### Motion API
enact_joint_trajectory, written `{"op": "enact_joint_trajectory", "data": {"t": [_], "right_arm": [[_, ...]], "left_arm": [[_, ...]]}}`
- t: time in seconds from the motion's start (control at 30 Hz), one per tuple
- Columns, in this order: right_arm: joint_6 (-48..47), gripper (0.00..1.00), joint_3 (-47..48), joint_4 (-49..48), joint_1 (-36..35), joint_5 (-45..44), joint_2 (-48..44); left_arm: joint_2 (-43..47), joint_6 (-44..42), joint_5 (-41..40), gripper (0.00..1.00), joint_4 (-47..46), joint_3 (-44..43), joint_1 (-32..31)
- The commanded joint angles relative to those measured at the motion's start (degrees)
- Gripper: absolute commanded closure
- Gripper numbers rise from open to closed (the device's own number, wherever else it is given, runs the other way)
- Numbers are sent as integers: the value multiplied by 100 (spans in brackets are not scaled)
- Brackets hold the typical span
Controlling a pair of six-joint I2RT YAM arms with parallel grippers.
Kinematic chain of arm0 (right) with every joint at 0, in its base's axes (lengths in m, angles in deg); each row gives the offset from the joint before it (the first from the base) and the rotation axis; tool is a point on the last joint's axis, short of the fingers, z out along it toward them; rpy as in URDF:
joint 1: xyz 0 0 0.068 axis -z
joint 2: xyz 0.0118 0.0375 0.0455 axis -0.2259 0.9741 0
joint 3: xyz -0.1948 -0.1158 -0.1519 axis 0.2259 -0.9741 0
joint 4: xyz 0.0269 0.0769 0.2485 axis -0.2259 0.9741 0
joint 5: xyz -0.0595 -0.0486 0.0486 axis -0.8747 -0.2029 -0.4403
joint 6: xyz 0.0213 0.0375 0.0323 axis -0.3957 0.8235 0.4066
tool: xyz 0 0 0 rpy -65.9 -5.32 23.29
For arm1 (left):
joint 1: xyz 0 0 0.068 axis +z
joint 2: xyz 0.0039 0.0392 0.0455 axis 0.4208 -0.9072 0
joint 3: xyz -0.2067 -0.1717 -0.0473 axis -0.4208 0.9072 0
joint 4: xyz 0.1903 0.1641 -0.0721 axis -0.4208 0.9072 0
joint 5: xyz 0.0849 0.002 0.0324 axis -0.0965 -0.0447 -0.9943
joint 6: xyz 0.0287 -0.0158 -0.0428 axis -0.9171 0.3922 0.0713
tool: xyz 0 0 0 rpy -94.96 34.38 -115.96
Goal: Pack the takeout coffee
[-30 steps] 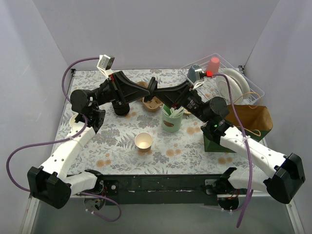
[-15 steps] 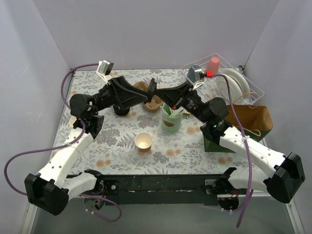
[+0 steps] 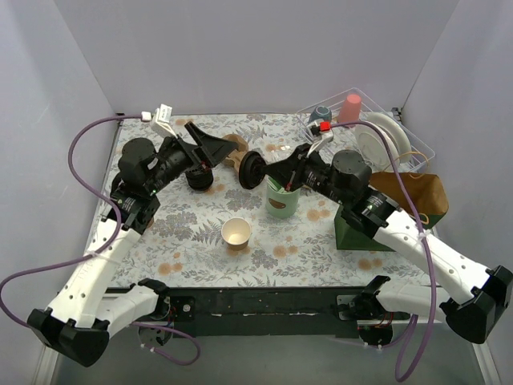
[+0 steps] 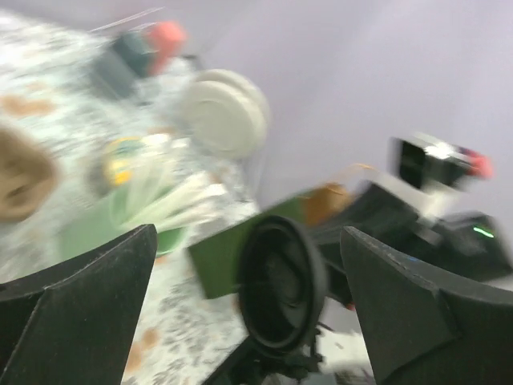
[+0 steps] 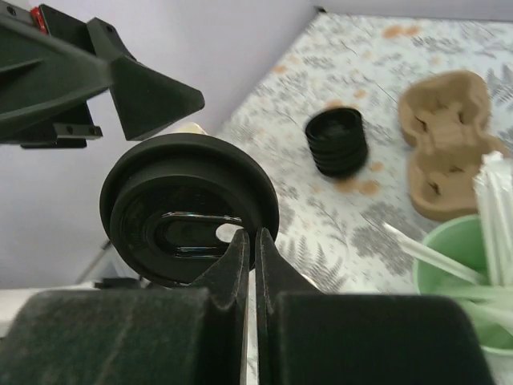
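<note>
Top external view: paper cup (image 3: 236, 232) sits unlidded on the worktop (image 3: 184, 241). The right pincer (image 3: 268, 173) pinches a black lid (image 3: 251, 170) and the left pincer (image 3: 223, 154) gapes wide. Capping and packing remain.

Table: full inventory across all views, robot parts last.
paper cup: 1, cream inside, unlidded, front centre
loose lid: 1, black, in right tool
lid stack: 1, black ribbed, left of carrier
carrier: 1, brown pulp, back centre
green cup: 1, pale green, holds white stirrers, centre
wire dish rack: 1, back right corner
teal mug: 1, in rack
pink cup: 1, in rack
plates: white, count unclear, upright in rack
paper bag: 1, brown inside, dark green outside, right edge
left tool: 1, black, open, near loose lid
right tool: 1, black, shut on loose lid
</note>
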State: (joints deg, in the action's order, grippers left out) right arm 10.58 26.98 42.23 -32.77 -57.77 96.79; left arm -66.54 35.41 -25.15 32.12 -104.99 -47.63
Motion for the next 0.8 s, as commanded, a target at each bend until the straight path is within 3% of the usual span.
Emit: {"op": "enact_joint_trajectory", "data": {"t": [0.0, 0.13, 0.17, 0.23, 0.37, 0.4, 0.5, 0.63, 0.77], "right_arm": [[-1123, 99, 688, 2129, -14, -389, 108], [-1544, 99, 794, 2902, -14, -495, -49], [-1598, 99, 794, 2991, -14, -495, -85], [-1668, 99, 759, 3132, -14, -723, -225], [-1782, 99, 741, 3290, -14, -776, -375], [-1792, 99, 742, 3317, -14, -767, -366], [-1844, 99, 777, 3466, -23, -750, -305], [-1862, 99, 794, 3537, -14, -688, -296], [-1880, 99, 777, 3502, -14, -636, -357]], "left_arm": [[-432, -615, -2165, 2, 2762, -117, 15], [-740, -500, -2404, 17, 3389, 462, 24], [-732, -413, -2430, 25, 3398, 603, 24], [-697, -264, -2648, 28, 3389, 1015, 24], [-609, 35, -2931, 46, 3240, 1526, 24], [-600, 149, -2940, 58, 3170, 1640, 33], [-740, 212, -2730, 76, 2819, 2036, 33], [-1004, 229, -1966, 88, 2353, 2476, 24], [-1136, 291, -1666, 89, 1984, 2748, -20]]}}
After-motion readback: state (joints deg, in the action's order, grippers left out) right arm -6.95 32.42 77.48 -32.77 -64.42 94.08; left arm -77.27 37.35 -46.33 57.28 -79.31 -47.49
